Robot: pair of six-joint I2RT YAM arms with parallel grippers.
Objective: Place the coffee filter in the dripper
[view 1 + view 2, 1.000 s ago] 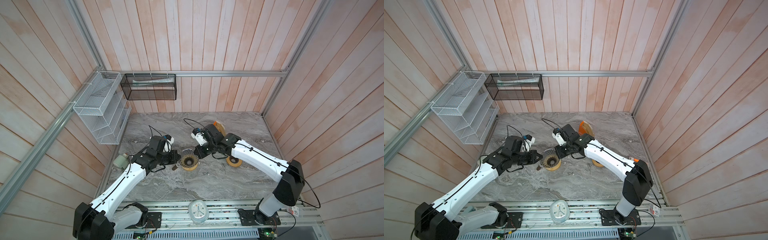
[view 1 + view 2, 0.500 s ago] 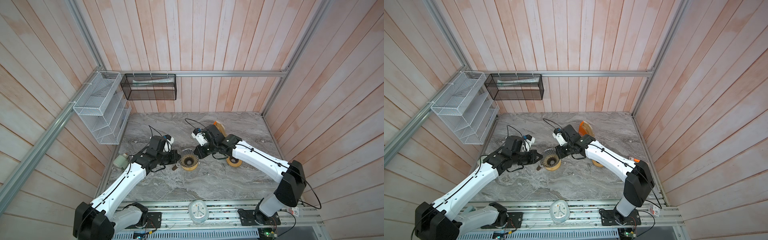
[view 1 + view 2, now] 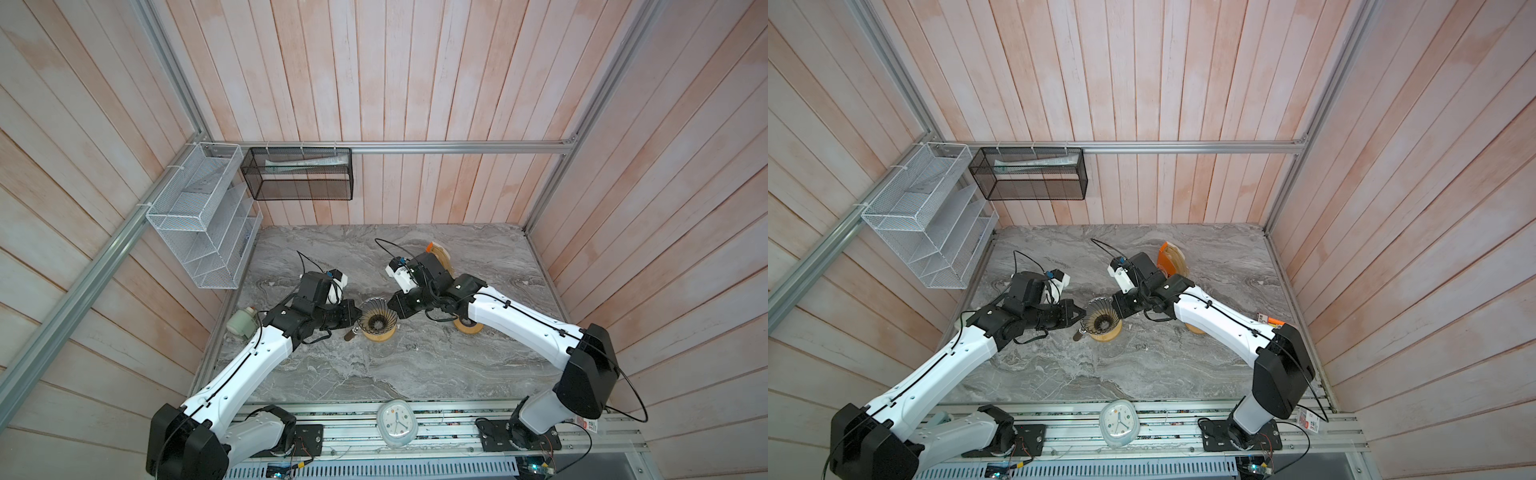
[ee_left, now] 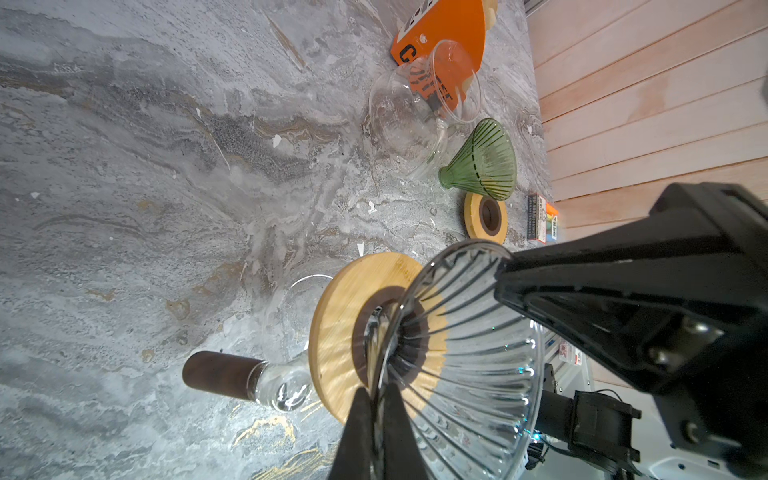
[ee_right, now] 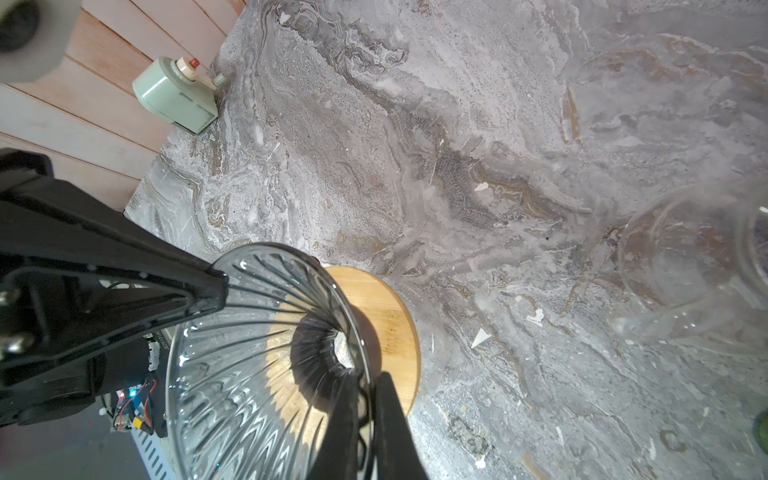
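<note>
Status, left to right. The left gripper (image 3: 358, 314) is pinched tight on the left side of the clear glass dripper (image 3: 377, 321) rim, just below centre frame in both top views. The left wrist view shows its fingers (image 4: 357, 424) nipping the glass edge, nothing else in them. The dripper sits upright on its wooden base (image 3: 380, 336). Its bowl is bare, with no paper inside in either wrist view. The right gripper (image 3: 394, 309) is clamped on the opposite side of the same rim, with no filter in it either. The only coffee filters (image 3: 1178, 261) I can spot are the tan stack in the orange pack (image 3: 1163, 254), up and right of the dripper toward the back wall and partly hidden by the right arm. A green dripper (image 4: 482, 162) and a glass carafe (image 4: 407, 120) sit untouched in the upper right of the left wrist view. My read: the dripper is steadied, but placement hasn't started. Left to do: free one gripper, pull a filter from the pack, seat it in the bowl.
</note>
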